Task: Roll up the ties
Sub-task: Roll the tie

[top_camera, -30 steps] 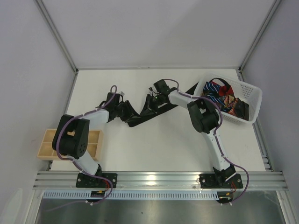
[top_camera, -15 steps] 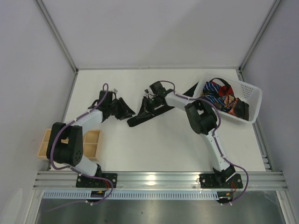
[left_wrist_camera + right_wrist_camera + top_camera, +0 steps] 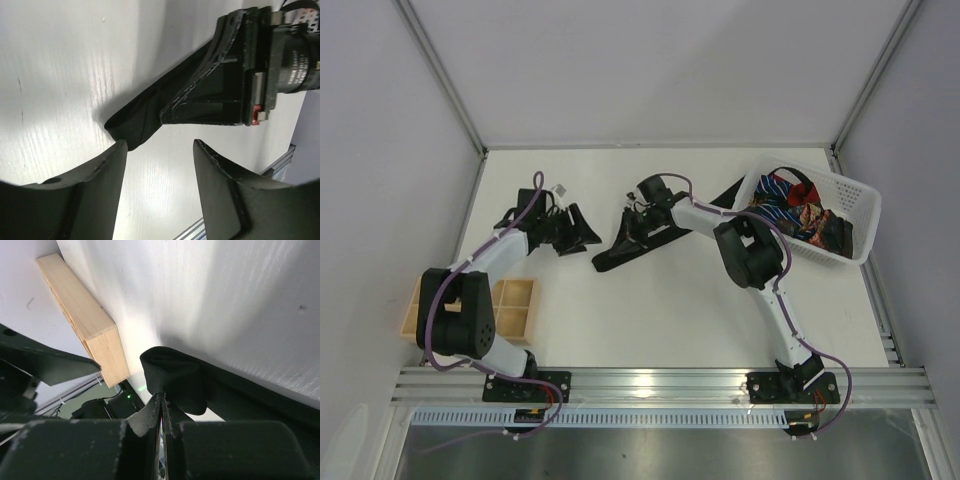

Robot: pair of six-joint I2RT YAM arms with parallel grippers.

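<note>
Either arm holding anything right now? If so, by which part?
Right gripper is shut on the black tie, pinching a folded loop of it near the end toward the left arm. Left gripper is open, holding nothing.

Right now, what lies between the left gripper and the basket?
In the top view, the black tie stretches across that gap from beside the basket toward the left gripper, with the right gripper shut on it.

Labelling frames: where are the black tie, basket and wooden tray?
black tie (image 3: 628, 253): top view, free near end.
basket (image 3: 866, 225): top view, right wall.
wooden tray (image 3: 517, 320): top view, uncovered right part.
</note>
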